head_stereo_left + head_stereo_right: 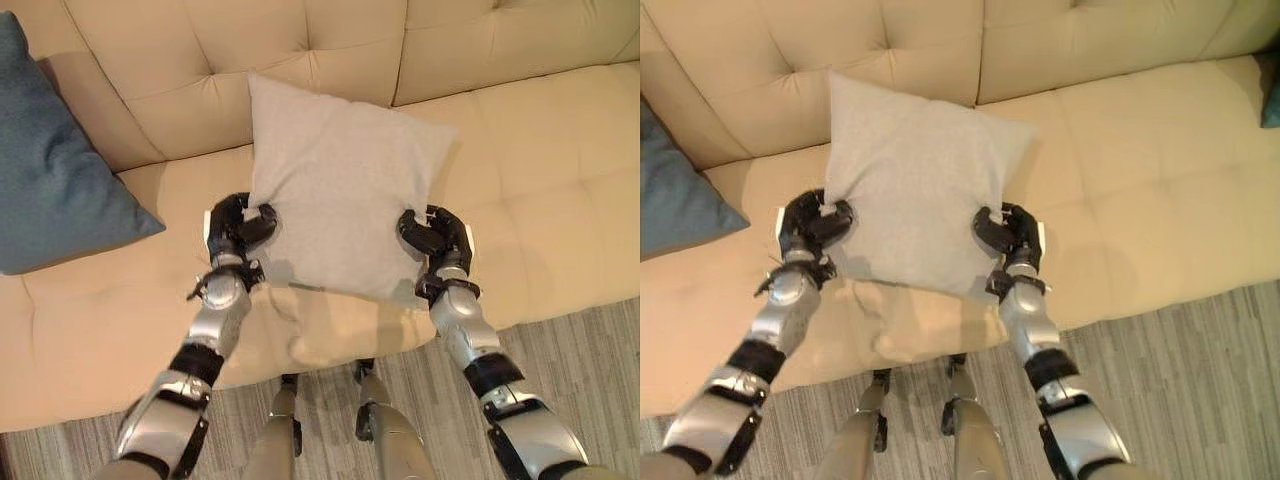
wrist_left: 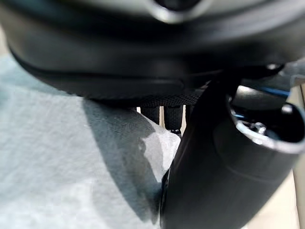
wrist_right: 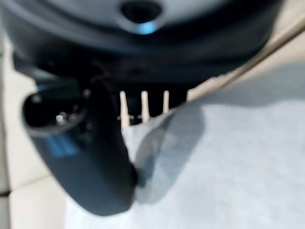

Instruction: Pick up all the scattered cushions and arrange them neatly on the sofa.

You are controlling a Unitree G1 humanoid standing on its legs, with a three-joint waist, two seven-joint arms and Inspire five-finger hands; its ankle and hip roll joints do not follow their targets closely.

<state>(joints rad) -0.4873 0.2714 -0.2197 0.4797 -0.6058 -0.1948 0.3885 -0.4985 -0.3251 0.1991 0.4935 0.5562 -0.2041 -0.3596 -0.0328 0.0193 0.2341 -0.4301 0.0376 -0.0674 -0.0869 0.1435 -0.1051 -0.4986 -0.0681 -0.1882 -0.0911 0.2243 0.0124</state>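
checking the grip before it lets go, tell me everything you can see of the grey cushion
The grey cushion is square, plain light grey woven-looking cloth, plump with pointed corners. It stands tilted, top leaning toward the backrest of the beige sofa, lower edge over the seat. The left hand and right hand pinch its two side edges, fingers and thumbs curled into the cloth. It sits apart from the blue cushion.

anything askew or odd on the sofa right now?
Only mildly. The grey cushion is tilted, one corner up against the sofa backrest, pinched at both side edges by the left hand and right hand. The blue cushion leans at the sofa's left end. No damage visible.
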